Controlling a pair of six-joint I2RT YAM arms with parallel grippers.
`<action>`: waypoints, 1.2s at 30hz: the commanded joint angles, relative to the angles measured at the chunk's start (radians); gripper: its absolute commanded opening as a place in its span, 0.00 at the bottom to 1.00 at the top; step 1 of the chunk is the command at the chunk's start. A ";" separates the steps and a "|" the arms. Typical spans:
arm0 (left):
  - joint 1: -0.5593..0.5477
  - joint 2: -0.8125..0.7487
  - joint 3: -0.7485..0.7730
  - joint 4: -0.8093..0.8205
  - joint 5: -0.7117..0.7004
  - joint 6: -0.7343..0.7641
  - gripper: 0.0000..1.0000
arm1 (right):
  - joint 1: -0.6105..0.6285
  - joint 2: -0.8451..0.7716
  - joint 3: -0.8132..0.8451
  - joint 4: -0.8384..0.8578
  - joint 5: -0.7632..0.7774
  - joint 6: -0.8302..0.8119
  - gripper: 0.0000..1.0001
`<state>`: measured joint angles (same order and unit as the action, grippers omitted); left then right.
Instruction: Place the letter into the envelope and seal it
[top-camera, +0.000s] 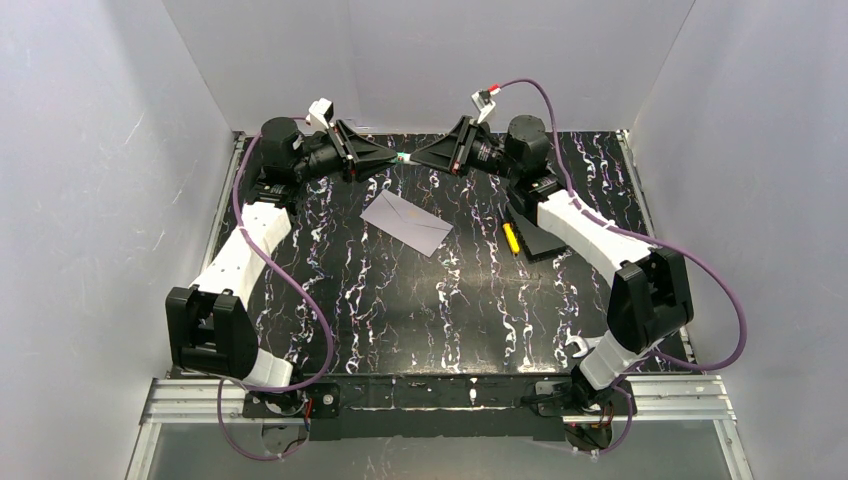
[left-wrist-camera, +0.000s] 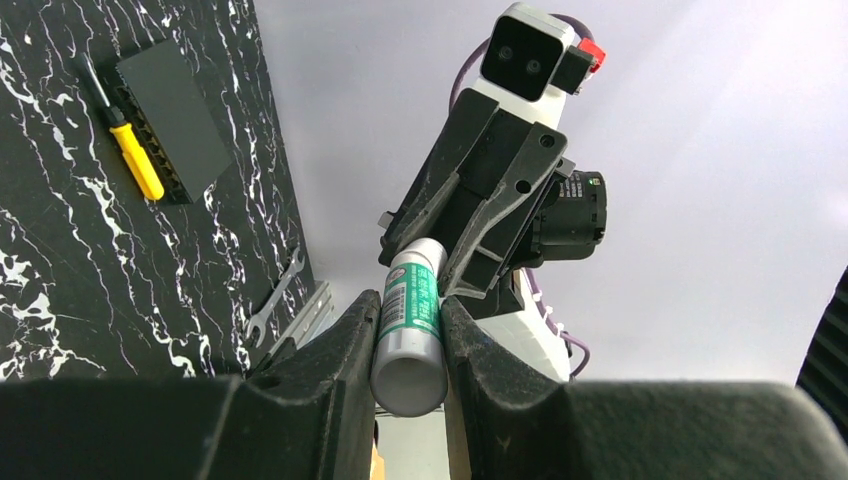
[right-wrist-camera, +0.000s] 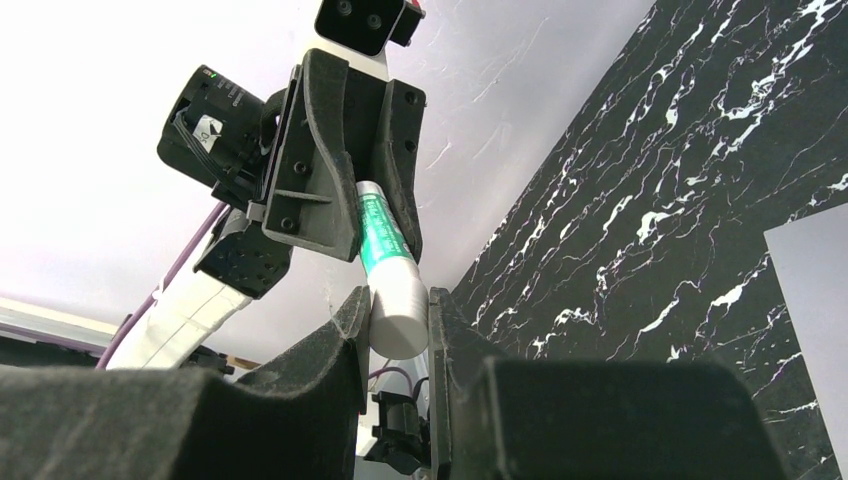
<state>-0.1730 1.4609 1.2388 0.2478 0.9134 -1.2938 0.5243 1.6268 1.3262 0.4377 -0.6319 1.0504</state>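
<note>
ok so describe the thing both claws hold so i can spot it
Go to the far edge of the black marbled table. There the left claw and right claw meet tip to tip, pinching a tube between them. It is the only white cylinder with a green label, unlike the flat envelope.

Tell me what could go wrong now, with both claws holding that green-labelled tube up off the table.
1. The left claw and right claw each pinch one end of the tube in mid-air; an uneven pull could drop it.
2. The envelope lies loose on the table; pressing the tube on it might slide it.
</note>
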 joint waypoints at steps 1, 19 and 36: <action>-0.016 -0.032 0.021 0.036 0.021 -0.006 0.00 | 0.006 0.001 0.042 0.065 -0.012 0.005 0.15; -0.036 0.030 0.024 0.299 0.091 -0.284 0.00 | 0.007 0.119 0.066 0.415 -0.148 0.307 0.12; -0.156 0.063 0.019 0.308 0.087 -0.123 0.00 | 0.106 0.197 0.185 0.193 -0.221 0.219 0.01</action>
<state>-0.1963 1.5139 1.2388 0.5247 0.9001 -1.4662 0.4973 1.7702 1.4643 0.6308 -0.7753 1.2518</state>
